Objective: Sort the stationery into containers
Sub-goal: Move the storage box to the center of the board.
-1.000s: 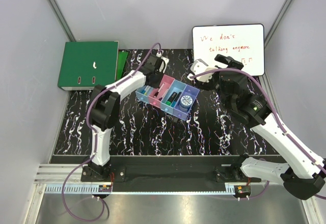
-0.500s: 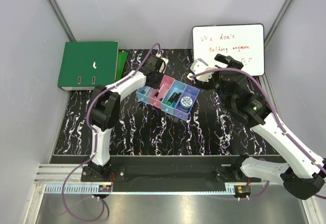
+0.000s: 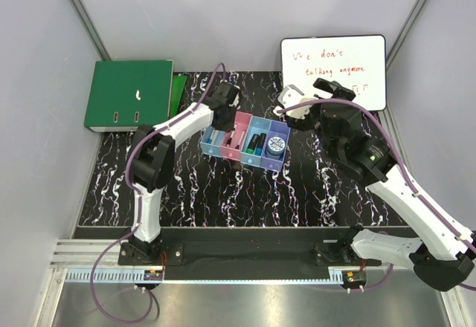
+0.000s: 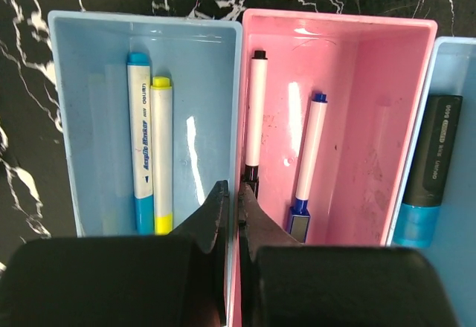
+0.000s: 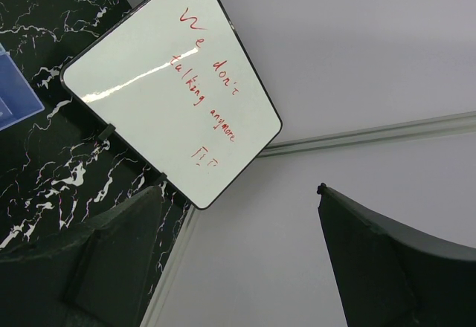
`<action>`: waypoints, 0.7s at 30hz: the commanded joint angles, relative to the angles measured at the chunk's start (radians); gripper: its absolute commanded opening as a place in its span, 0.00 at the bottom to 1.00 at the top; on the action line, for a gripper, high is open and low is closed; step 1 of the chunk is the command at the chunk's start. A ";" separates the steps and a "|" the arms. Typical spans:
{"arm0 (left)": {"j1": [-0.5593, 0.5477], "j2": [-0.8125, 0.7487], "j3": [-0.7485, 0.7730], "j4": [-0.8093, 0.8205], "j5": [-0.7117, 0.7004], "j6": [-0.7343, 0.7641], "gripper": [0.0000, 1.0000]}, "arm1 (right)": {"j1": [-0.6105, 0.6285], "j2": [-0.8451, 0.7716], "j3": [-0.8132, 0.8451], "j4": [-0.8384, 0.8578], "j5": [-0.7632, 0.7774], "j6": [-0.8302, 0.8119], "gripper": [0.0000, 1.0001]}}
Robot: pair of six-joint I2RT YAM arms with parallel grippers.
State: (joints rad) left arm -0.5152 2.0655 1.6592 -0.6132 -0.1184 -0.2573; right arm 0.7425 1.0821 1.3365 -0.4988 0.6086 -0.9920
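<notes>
One green binder (image 3: 130,93) lay at the far left corner of the tabletop (image 3: 193,193). To its right, near the middle of the tabletop and somewhat toward the far edge, stood the containers (image 3: 274,165), a joined row of four bins. The left gripper (image 4: 232,193) had its jaws nearly together, clamped on the thin wall shared by the light blue bin (image 4: 63,119) and the pink bin (image 4: 372,119). The light blue bin held a blue-and-white marker (image 4: 139,141) touching a yellow marker (image 4: 161,156). The pink bin held a black-capped pen (image 4: 255,111) and, apart from it, a blue-capped pen (image 4: 309,156). Two dark highlighters (image 4: 428,171) lay in the third bin, and a round roll (image 3: 275,146) sat in the purple bin at the right end. The row was probably light, stiff and smooth-walled, so it would likely slide or pivot about a single pinched wall, with the loose pens rolling inside. The pens, light and slippery, would be best taken across mid-barrel. The right gripper (image 5: 238,267) hung with fingers wide apart and empty, facing the whiteboard (image 3: 333,63) at the far right corner.
</notes>
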 commanded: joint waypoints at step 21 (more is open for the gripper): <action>-0.115 -0.035 -0.084 -0.105 0.197 -0.246 0.00 | 0.006 0.015 0.018 0.006 0.002 -0.004 0.92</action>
State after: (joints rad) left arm -0.5781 1.9816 1.5501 -0.6418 -0.0776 -0.4778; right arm 0.7433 1.0981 1.3365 -0.4999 0.6086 -0.9909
